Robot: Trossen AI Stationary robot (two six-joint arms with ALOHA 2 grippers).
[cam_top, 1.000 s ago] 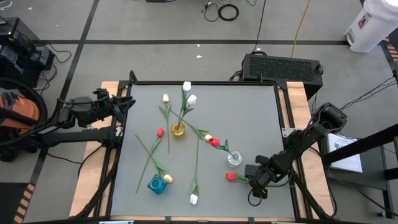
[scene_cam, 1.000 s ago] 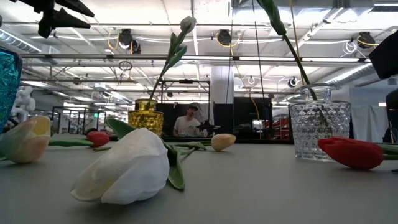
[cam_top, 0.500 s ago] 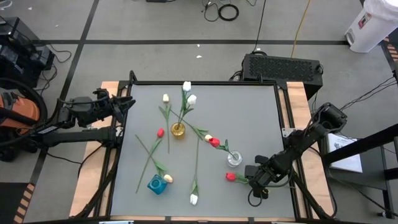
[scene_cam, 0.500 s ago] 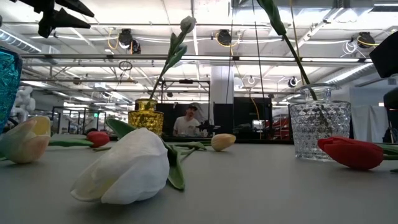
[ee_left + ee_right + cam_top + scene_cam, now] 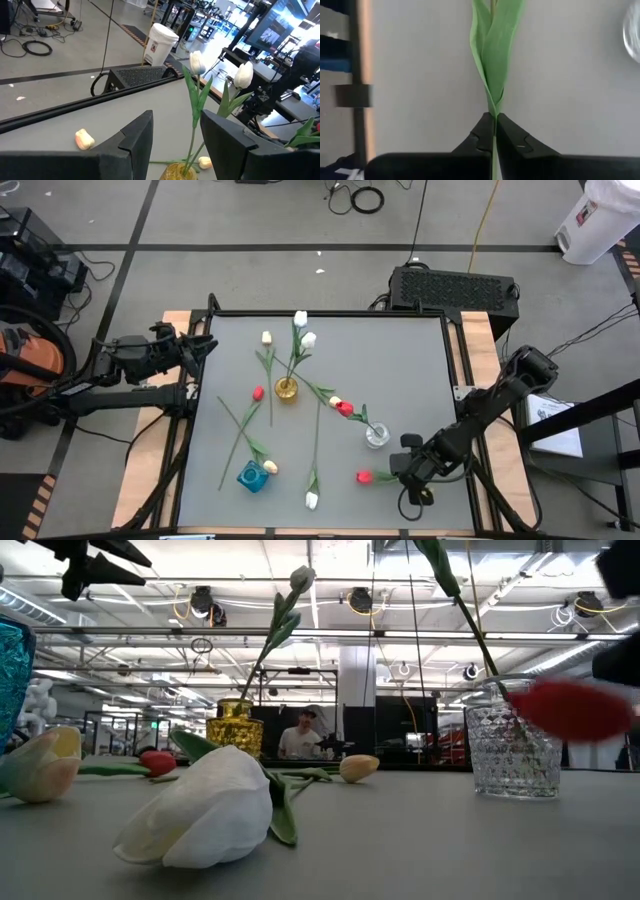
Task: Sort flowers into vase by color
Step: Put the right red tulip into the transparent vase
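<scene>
We see the left gripper [image 5: 175,137] with its two dark fingers [image 5: 135,137] spread apart. Between them, at twelve o'clock, two white tulips [image 5: 198,62] rise on green stems from a gold vase [image 5: 181,172]. A pale yellow head [image 5: 84,139] lies on the grey table [image 5: 60,125] at eight o'clock; a white bin [image 5: 161,37] stands beyond.

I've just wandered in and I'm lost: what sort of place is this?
Probably a robotics lab or workshop hall. Signs: two dark robot arms at a grey table, loose cables on the concrete floor, and ceiling pipes over rows of benches.
</scene>
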